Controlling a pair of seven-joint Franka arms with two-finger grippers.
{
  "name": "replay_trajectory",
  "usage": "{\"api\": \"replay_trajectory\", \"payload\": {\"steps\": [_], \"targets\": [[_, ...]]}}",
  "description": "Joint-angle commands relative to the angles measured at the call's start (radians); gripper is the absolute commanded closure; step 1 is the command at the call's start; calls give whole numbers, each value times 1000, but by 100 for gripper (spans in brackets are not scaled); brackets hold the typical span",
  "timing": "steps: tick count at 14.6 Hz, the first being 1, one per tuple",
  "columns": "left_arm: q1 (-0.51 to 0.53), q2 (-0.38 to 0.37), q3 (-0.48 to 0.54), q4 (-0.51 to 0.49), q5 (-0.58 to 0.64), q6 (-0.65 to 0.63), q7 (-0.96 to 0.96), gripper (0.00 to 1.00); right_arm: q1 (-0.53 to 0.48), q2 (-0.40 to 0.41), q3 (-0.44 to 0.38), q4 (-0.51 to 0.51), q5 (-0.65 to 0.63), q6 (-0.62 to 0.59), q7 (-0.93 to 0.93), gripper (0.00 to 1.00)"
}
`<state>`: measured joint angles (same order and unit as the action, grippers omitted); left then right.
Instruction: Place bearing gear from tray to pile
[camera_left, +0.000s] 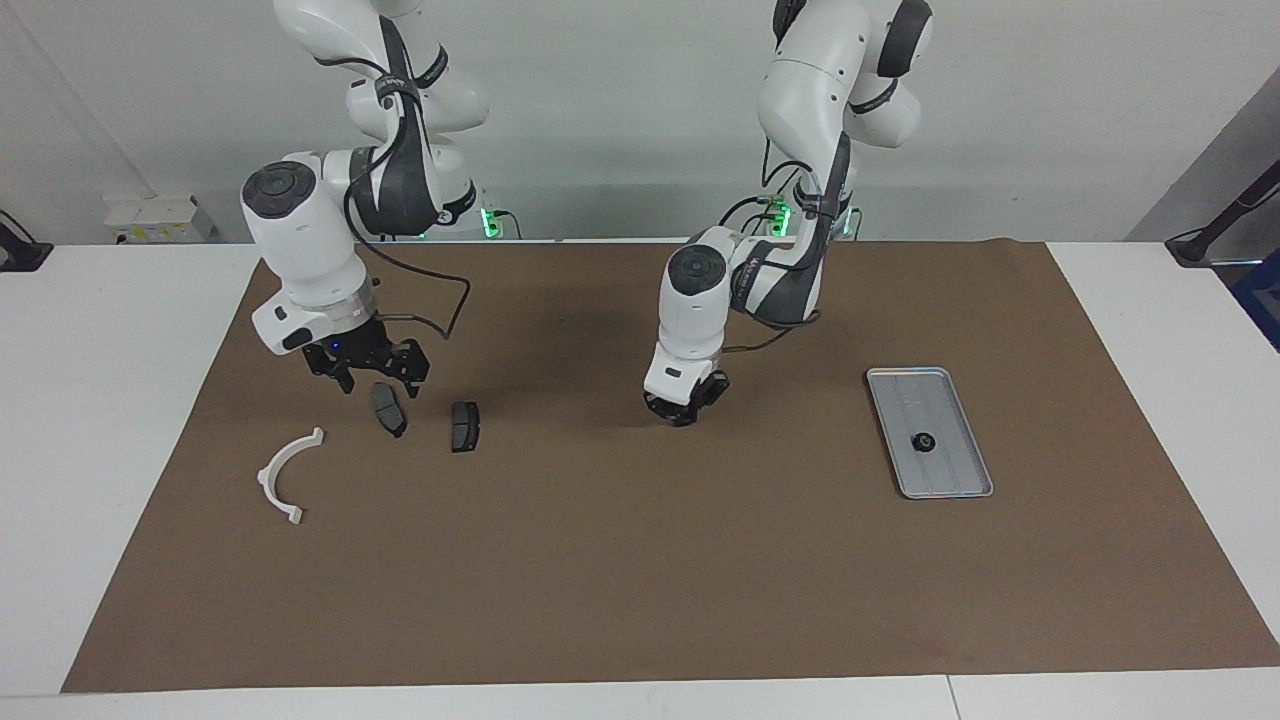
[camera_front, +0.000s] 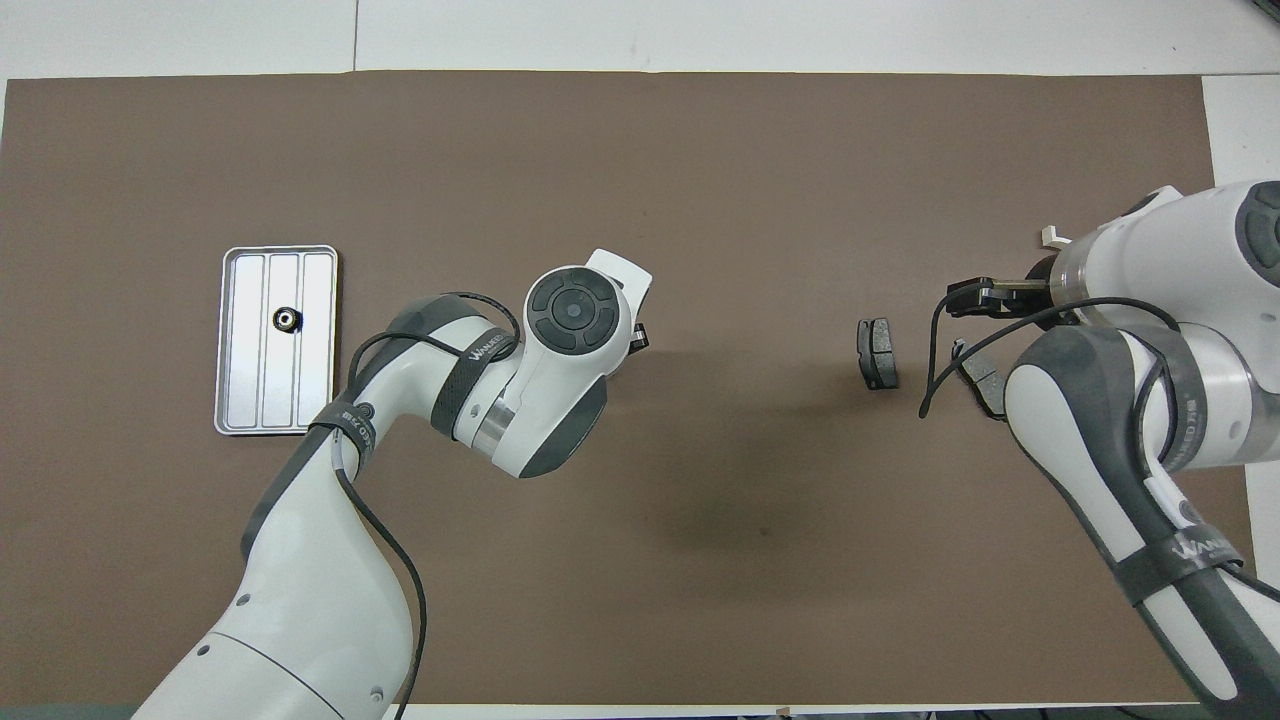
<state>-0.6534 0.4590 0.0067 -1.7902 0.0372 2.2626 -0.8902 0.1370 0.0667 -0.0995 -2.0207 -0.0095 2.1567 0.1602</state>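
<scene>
**Bearing gear at rest in the tray; both arms short of it**

The bearing gear (camera_left: 922, 441) lies on the floor of the tray (camera_left: 965, 450), toward the left arm's end of the surface (camera_left: 640, 560), untouched and well apart from the pile. In the facing view the left pincer (camera_left: 688, 405) hangs low over bare mat at about nine o'clock from the tray; whether it is spread or pressed together cannot be told. As the arm on the tray's side, it is probably the one to fetch the gear. The right pincer (camera_left: 372, 372) hovers, fingers spread and empty, at twelve o'clock from one brake pad (camera_left: 389, 409), with a second pad (camera_left: 465, 426) beside it and the white bracket (camera_left: 288, 475) at seven o'clock, plausibly placed to receive the gear at the pile.
</scene>
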Motion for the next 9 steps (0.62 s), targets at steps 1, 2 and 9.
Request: {"api": "replay_trajectory", "payload": {"steps": [1, 2, 9], "targets": [[-15, -37, 16, -46, 24, 23, -21, 25, -13, 1, 6, -7, 8, 18, -22, 0], [-14, -37, 16, -41, 26, 14, -18, 0, -13, 1, 6, -9, 8, 18, -22, 0], [112, -115, 16, 94, 75, -184, 149, 0, -11, 1, 6, -7, 8, 18, -19, 0]]}}
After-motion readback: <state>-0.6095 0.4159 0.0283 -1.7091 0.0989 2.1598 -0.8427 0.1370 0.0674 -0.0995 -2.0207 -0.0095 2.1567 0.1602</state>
